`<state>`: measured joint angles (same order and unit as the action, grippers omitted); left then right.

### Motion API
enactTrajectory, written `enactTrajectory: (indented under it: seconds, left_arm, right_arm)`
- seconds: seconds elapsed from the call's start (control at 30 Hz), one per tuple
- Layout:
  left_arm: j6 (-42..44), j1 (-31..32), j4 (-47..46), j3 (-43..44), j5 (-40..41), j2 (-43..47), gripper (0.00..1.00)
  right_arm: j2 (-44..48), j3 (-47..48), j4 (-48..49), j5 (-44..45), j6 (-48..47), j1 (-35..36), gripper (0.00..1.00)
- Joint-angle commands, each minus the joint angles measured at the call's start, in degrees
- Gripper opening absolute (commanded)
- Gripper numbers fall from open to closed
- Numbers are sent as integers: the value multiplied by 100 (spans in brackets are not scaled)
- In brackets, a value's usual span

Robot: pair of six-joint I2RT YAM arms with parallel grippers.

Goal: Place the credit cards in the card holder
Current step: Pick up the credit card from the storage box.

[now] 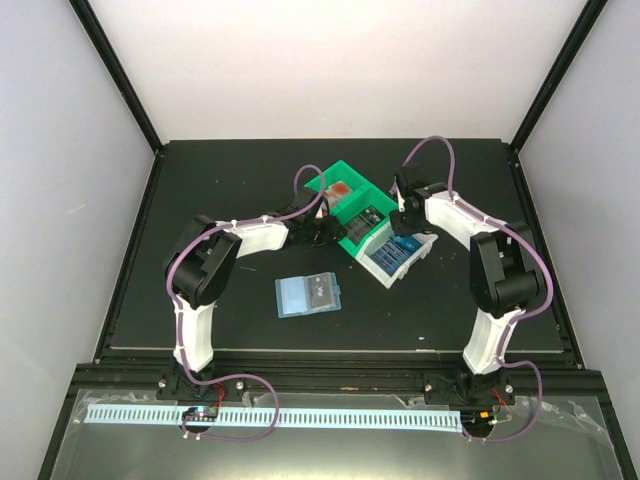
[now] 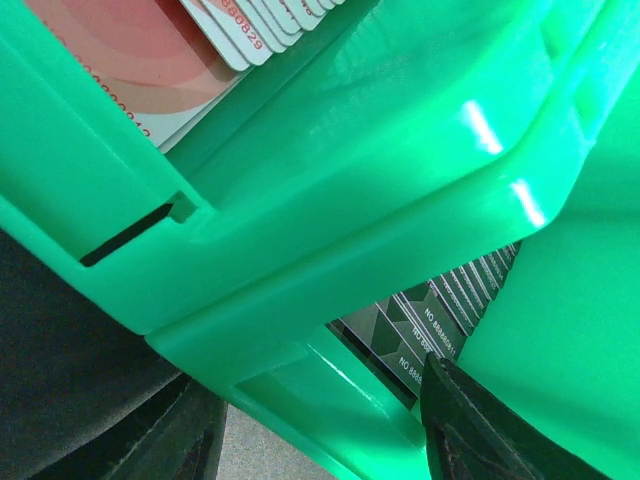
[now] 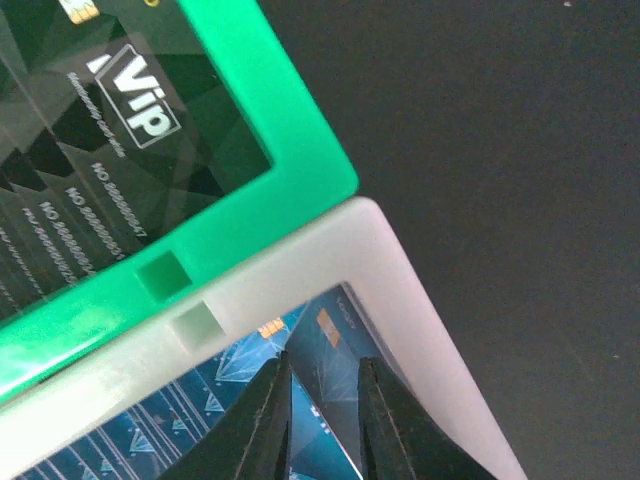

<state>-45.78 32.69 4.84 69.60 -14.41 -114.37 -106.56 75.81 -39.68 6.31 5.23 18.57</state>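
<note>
The card holder (image 1: 309, 294) lies open on the black table, apart from both grippers. Red-and-white cards (image 1: 341, 189) (image 2: 150, 60) and dark cards (image 1: 366, 217) (image 2: 440, 320) (image 3: 90, 170) sit in a green bin (image 1: 352, 240). Blue cards (image 1: 392, 253) (image 3: 200, 420) sit in a white bin (image 1: 428, 245). My left gripper (image 1: 333, 231) (image 2: 315, 385) is open, its fingers astride the green bin's wall beside the dark cards. My right gripper (image 1: 404, 222) (image 3: 325, 362) hangs over the white bin, jaws a little apart astride the raised edge of a tilted blue card (image 3: 335, 390).
The green bin (image 2: 330, 150) (image 3: 270, 110) and the white bin (image 3: 400, 290) touch side by side at the middle back of the table. A black frame runs round the table, with white walls behind.
</note>
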Motion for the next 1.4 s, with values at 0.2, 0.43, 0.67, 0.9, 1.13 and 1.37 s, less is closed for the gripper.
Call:
enactTrajectory:
  seconds: [0.2, 0.43, 0.67, 0.9, 1.13, 1.37]
  left_arm:
    - [306, -53, 658, -166, 203, -183, 53]
    - [315, -54, 680, -140, 194, -185, 53]
    - [317, -52, 678, -131, 183, -142, 53]
    - [506, -54, 472, -131, -103, 108, 61]
    - [731, -53, 224, -121, -730, 583, 76]
    - [843, -54, 156, -399, -996, 1365, 86]
  right_arm:
    - [-94, -268, 244, 1620, -838, 35, 18]
    - [-105, -529, 207, 2019, -1255, 116, 17]
    - [2, -615, 256, 2024, -1398, 166, 15]
    - [838, -400, 517, 900, -1138, 279, 1]
    - [2110, -385, 190, -418, -190, 279, 1]
    - [2929, -740, 11, -2174, 1438, 279, 1]
